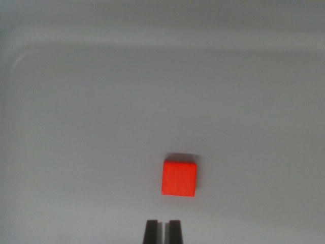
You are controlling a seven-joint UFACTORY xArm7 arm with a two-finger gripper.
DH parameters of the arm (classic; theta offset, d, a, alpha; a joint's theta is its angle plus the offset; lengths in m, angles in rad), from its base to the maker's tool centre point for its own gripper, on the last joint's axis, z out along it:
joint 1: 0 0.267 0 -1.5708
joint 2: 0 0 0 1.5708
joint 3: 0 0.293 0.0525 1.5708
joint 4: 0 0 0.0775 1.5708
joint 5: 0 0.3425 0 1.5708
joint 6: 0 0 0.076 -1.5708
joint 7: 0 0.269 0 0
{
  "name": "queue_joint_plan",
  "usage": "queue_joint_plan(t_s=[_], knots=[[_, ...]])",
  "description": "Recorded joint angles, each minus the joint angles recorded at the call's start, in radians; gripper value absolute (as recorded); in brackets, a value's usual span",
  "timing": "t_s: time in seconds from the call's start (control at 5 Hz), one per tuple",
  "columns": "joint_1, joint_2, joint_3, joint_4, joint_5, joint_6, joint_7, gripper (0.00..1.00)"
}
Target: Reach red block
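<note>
A small red block (179, 178) lies flat on a pale grey surface, just below the middle of the wrist view. My gripper (163, 231) shows at the bottom edge as two dark fingertips standing close together with only a thin slit between them. It is shut and holds nothing. The block sits a short way beyond the fingertips and slightly toward the wrist view's right, apart from them.
The grey surface is the floor of a shallow tray or bin whose rounded rim (30, 53) curves along the top and down the wrist view's left.
</note>
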Motion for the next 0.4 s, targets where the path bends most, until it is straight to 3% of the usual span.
queue_joint_plan(t_s=[0.2, 0.4], knots=[[0.0000, 0.000, 0.000, 0.000, 0.0000, 0.000, 0.000, 0.00], [-0.0009, 0.012, -0.001, -0.030, 0.0010, -0.042, 0.000, 0.00]])
